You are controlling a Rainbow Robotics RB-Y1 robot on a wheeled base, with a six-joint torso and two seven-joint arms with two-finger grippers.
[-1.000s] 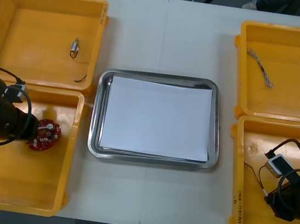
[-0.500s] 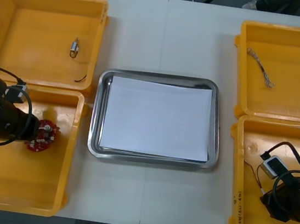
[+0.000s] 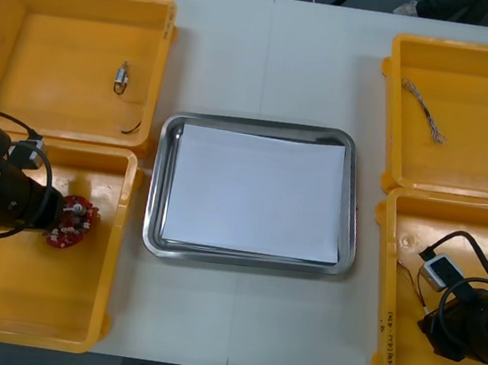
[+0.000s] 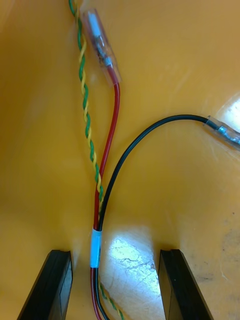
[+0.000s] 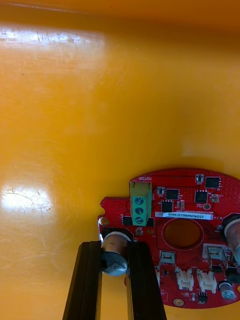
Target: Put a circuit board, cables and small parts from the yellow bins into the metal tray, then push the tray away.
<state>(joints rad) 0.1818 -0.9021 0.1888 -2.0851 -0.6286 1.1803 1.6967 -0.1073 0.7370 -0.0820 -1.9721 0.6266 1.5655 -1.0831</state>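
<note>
The round red circuit board (image 3: 73,219) lies in the near-left yellow plastic bin (image 3: 31,294). The left gripper (image 5: 115,250) is pinched onto the board's silver cylindrical component (image 5: 114,256), likely as a handle for lifting. The right gripper (image 4: 115,257) stands open astride the red, black and green-yellow cable bundle (image 4: 102,200), apparently ready to close.

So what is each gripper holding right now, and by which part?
Left gripper pinches the circuit board by a silver cylinder at its edge; right gripper holds nothing.

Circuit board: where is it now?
In the front view, the circuit board is in the near yellow bin on the robot's left, with the left gripper shut on it.
</note>
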